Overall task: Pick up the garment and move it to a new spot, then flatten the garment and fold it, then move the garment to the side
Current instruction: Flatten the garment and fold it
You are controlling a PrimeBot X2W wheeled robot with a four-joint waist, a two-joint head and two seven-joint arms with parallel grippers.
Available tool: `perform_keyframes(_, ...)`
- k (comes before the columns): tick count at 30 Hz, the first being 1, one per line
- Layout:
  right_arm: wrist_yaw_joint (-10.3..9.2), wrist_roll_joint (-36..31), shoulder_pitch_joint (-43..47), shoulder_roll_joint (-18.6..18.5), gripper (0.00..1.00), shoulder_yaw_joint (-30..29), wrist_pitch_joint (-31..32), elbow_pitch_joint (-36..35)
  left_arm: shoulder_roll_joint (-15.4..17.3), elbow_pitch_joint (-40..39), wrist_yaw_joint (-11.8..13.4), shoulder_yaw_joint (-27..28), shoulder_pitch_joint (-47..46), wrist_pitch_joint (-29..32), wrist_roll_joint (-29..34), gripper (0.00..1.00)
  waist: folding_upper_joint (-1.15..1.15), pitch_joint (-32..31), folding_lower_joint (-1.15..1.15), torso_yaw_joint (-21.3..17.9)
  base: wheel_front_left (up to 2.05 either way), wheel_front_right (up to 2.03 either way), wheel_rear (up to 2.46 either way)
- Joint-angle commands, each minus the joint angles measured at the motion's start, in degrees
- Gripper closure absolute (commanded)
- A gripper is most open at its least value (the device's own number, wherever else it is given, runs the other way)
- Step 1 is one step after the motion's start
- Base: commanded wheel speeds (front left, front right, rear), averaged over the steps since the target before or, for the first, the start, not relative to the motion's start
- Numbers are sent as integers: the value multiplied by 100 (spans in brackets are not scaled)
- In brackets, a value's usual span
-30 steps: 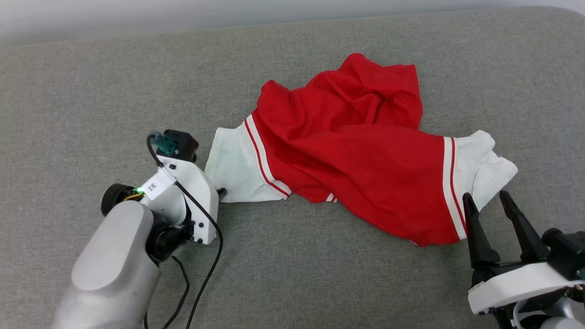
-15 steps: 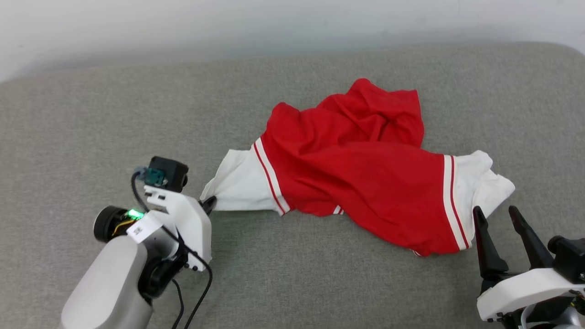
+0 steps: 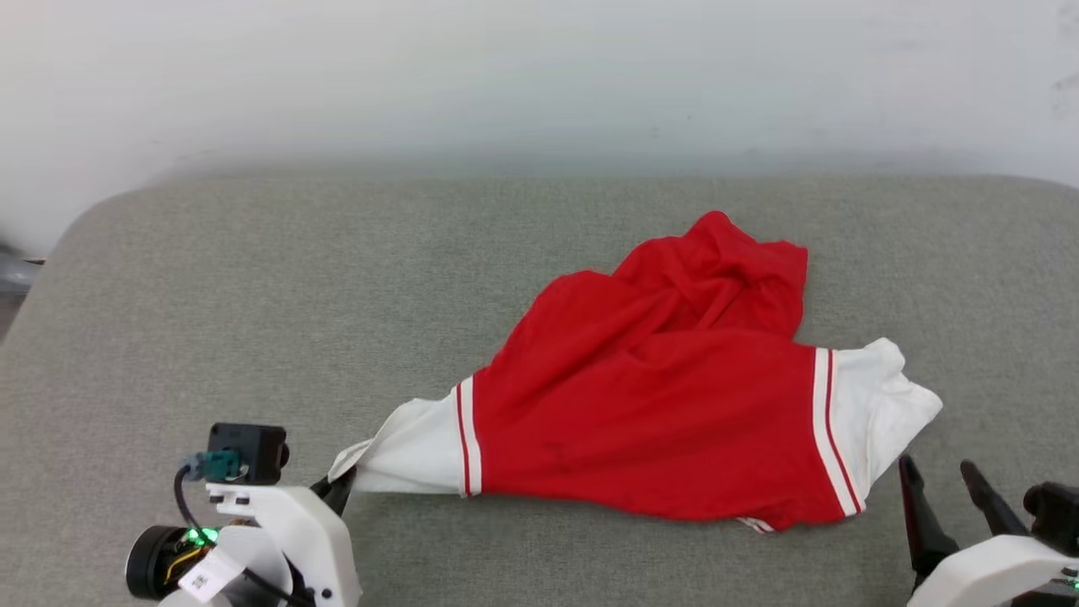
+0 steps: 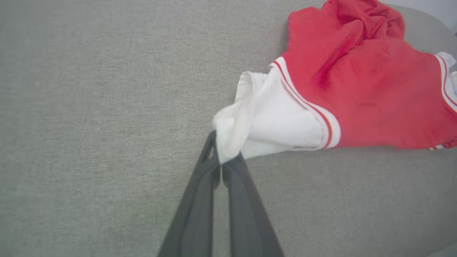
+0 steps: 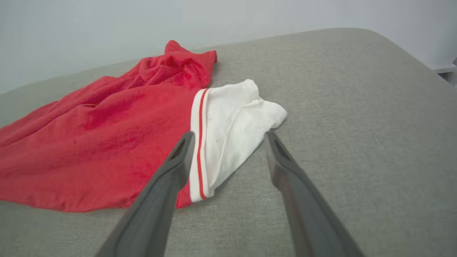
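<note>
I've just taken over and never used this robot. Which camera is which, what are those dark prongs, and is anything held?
The wide picture comes from the robot's head, looking down at a grey padded surface. On it lies a crumpled red garment with white sleeves. The other two come from cameras on the wrists, each looking along its own arm's two dark fingers; those fingers form a pincer. In the left wrist picture the left pincer is shut on the edge of one white sleeve, so the garment is held there. In the right wrist picture the right pincer is open, fingers apart near the other white sleeve, holding nothing.
</note>
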Motion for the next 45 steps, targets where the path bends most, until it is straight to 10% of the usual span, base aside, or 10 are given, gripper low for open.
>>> perform_keyframes(1,-2,2,47,9,0,-8,24,35,19,-44,36,42,54,-39,2,100,0,-57,0,58,0,0,0)
perform_keyframes(11,-2,156,-652,-209,0,-555,1489,1062,97,-500,247,209,262,-180,12,100,0,83,0,168,0,0,0)
perform_keyframes(30,4,576,-2285,-914,0,422,3854,2614,-120,-466,-47,44,-466,-559,27,100,0,994,0,559,0,0,0)
perform_keyframes(31,7,604,-2224,-877,25,466,3962,2705,-130,-443,-47,39,-485,-580,23,100,0,1001,0,569,0,0,0)
perform_keyframes(32,7,657,-2189,-838,85,483,4015,2754,-146,-422,-52,35,-494,-601,8,100,0,1001,0,576,0,0,0)
perform_keyframes(33,7,697,-2170,-811,100,481,4058,2783,-158,-408,-53,36,-497,-618,-2,100,0,999,0,576,0,0,0)
perform_keyframes(45,-2,923,-1987,-1197,100,493,3057,1533,-53,-494,51,194,-284,-859,49,100,0,476,0,384,0,0,0)
